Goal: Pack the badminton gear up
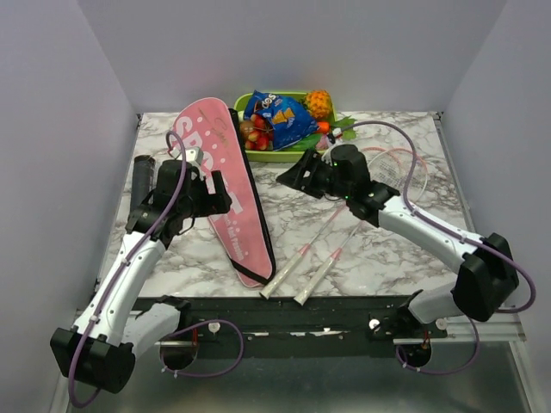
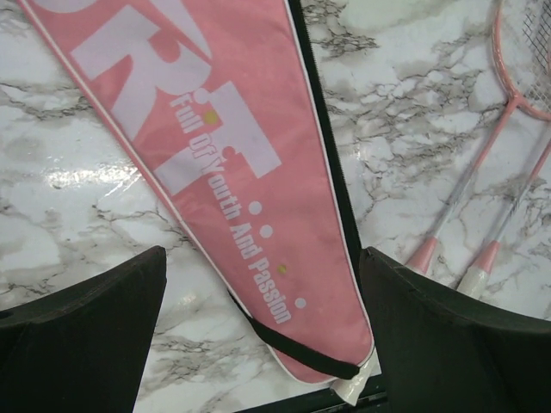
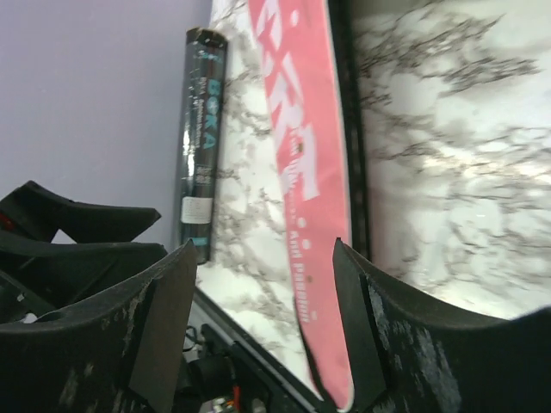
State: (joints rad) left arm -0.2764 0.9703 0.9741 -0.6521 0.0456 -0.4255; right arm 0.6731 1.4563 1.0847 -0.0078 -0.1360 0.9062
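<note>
1. Counter (image 1: 370,267): a white marble-patterned surface carries all items.

2. Pink bag (image 1: 245,224): it lies flat on the left half of the counter. The wide end points to the far edge and the narrow end to the near edge. White lettering runs along its length, and a black zip band borders its right side.

3. Left hand (image 1: 211,194): it hangs over the left edge of the bag, about mid-length. The left wrist view shows it (image 2: 263,258) spread wide and grasping nothing. The narrow end of the bag lies below, between the two fingers. Contact with the bag cannot be confirmed.

4. Right hand (image 1: 297,175): it points left, just right of the bag and in front of the green tray (image 1: 280,157). The right wrist view shows it (image 3: 263,249) released and empty, with the bag lying across the counter beyond its fingers.

5. Rackets (image 1: 280,275): the two lie side by side, right of the bag. Their handles reach the near edge just beside the bag's narrow tip, and their shafts run diagonally to the far right. Their heads lie under the right arm, behind that hand.

6. Black tube (image 1: 142,176): it lies at the left edge of the counter, left of the bag and outside the left hand.

7. Tray contents: a blue snack packet (image 1: 280,116) and toy fruit (image 1: 318,105) rest in the green tray at the far edge.
</note>
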